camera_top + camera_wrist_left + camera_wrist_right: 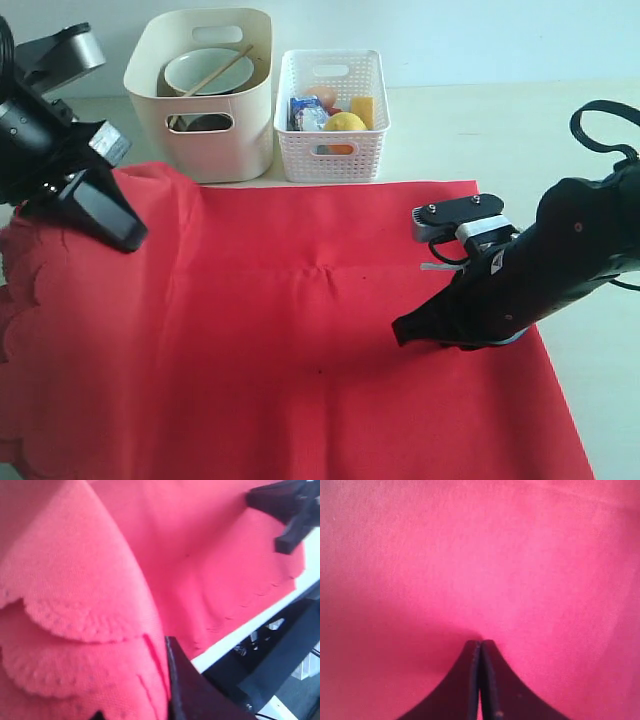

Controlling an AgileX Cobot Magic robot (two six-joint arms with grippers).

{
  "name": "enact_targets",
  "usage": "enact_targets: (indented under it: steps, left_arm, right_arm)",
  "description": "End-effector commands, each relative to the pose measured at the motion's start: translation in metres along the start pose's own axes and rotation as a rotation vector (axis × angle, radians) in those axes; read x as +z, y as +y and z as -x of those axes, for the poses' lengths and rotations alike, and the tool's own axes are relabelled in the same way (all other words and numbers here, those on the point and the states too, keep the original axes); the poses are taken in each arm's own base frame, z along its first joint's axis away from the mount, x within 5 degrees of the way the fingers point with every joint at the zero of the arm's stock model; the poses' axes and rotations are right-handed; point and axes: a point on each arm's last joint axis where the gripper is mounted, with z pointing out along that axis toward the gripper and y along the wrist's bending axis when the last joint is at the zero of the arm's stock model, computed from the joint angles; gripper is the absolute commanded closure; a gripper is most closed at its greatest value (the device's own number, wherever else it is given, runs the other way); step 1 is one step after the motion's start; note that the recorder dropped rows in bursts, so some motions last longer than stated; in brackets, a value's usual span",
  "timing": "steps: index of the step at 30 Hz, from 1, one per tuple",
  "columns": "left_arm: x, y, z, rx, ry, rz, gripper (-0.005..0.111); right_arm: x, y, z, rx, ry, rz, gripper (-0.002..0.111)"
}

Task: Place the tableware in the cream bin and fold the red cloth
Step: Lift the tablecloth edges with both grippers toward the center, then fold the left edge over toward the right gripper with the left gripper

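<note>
Covering most of the near bench (pixel 600 400), the red cloth (pixel 300 330) is lying open and largely flat, with its scalloped edge running along the left. Toward the right, the right claw (pixel 405 330) is sitting at or just above the fabric, its fingers pressed together with nothing between them. Farther back on the left, the left claw (pixel 120 225) is pinching the scalloped edge and holding it raised, so the cloth is bunching beneath it.

At the far side, the cream bin (pixel 240 140) is holding the pale green bowl (pixel 205 70) and chopsticks (pixel 228 64), with the white basket (pixel 335 160) of food standing just beside it.

Judging from this, the folding is looking like the risky part. The thin pinch may be slipping free if the edge is pulled across too quickly. If the right claw is not pinning the fabric, the whole sheet may be sliding rather than folding, leaving a crooked crease or nudging the bins at its far edge.
</note>
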Motion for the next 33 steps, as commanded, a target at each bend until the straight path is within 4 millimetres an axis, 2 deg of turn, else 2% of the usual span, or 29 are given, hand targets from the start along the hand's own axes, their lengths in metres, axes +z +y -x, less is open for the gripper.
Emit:
enact_targets:
  steps: [1, 6, 10, 15, 21, 25, 33]
  left_arm:
    - [0.011, -0.025, 0.019, 0.031, 0.007, -0.07, 0.106]
    - [0.047, -0.043, 0.037, 0.089, 0.104, -0.087, 0.106]
    - [0.062, -0.056, 0.05, 0.124, 0.132, -0.105, 0.106]
    - [0.07, -0.074, 0.065, 0.173, 0.124, -0.119, 0.106]
    - [0.068, -0.094, 0.08, 0.212, 0.086, -0.131, 0.106]
    - [0.081, -0.104, 0.08, 0.23, 0.114, -0.138, 0.106]
    - [0.137, -0.119, 0.068, 0.261, 0.261, -0.136, 0.106]
  right_arm:
    - [0.007, 0.0, -0.01, 0.007, 0.067, -0.002, 0.108]
    - [0.006, 0.0, -0.011, 0.001, 0.077, -0.001, 0.108]
    - [-0.002, 0.002, -0.008, -0.021, 0.101, 0.009, 0.108]
    - [-0.034, 0.006, 0.006, -0.074, 0.053, 0.002, 0.108]
    - [-0.08, 0.0, 0.021, -0.122, -0.019, -0.124, 0.108]
    - [-0.092, -0.005, 0.021, -0.138, -0.017, -0.19, 0.108]
    - [-0.092, -0.007, 0.022, -0.155, -0.02, -0.216, 0.108]
